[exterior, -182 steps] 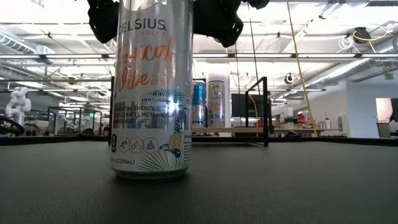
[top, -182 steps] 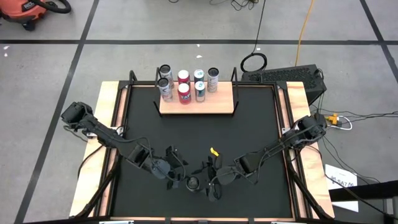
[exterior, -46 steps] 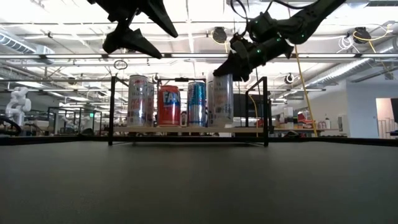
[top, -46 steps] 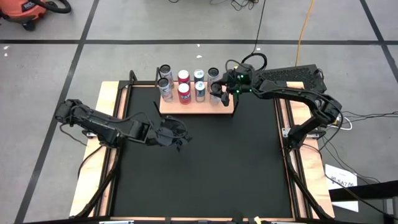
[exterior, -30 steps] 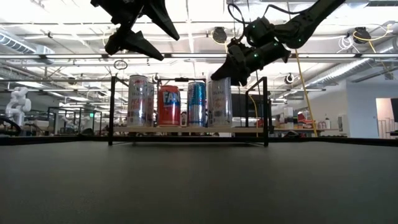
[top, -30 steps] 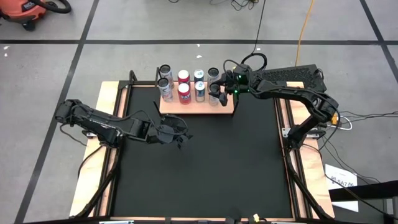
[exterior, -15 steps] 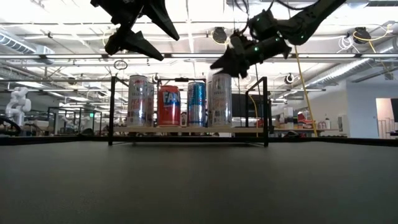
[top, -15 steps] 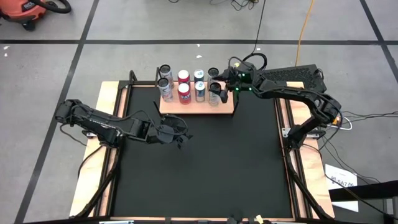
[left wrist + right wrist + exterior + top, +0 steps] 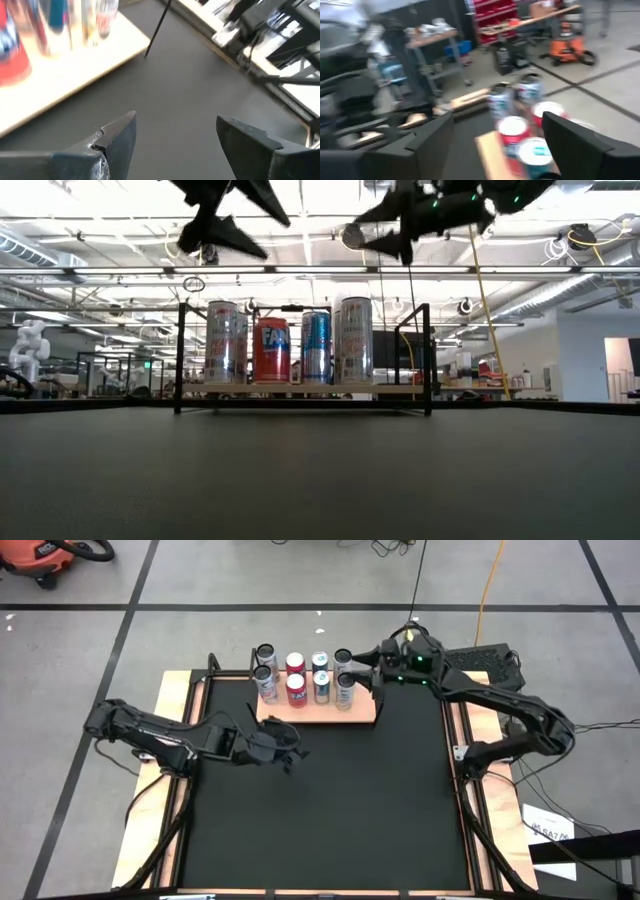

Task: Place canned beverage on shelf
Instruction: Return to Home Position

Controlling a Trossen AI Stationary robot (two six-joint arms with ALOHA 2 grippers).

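Observation:
The shelf (image 9: 318, 713), a light wooden board with black end posts, stands at the mat's far edge and bears several upright cans. A silver can (image 9: 345, 692) stands on its base at the board's near right end; it also shows in the low view (image 9: 353, 340). My right gripper (image 9: 362, 664) is open and empty, raised above and just beyond that can, and high over it in the low view (image 9: 385, 225). My left gripper (image 9: 291, 752) is open and empty above the mat, left of centre; its wrist view (image 9: 175, 135) looks at the shelf board (image 9: 75, 57).
The large black mat (image 9: 320, 810) covers the table between its wooden side rails. The shelf's black posts (image 9: 428, 360) stand at its ends. A black case (image 9: 470, 662) and cables lie beyond the table's far right corner.
My right gripper has come off the silver can's top, rising and drawing back toward the table's far right. The can stays upright on the shelf's near right end.

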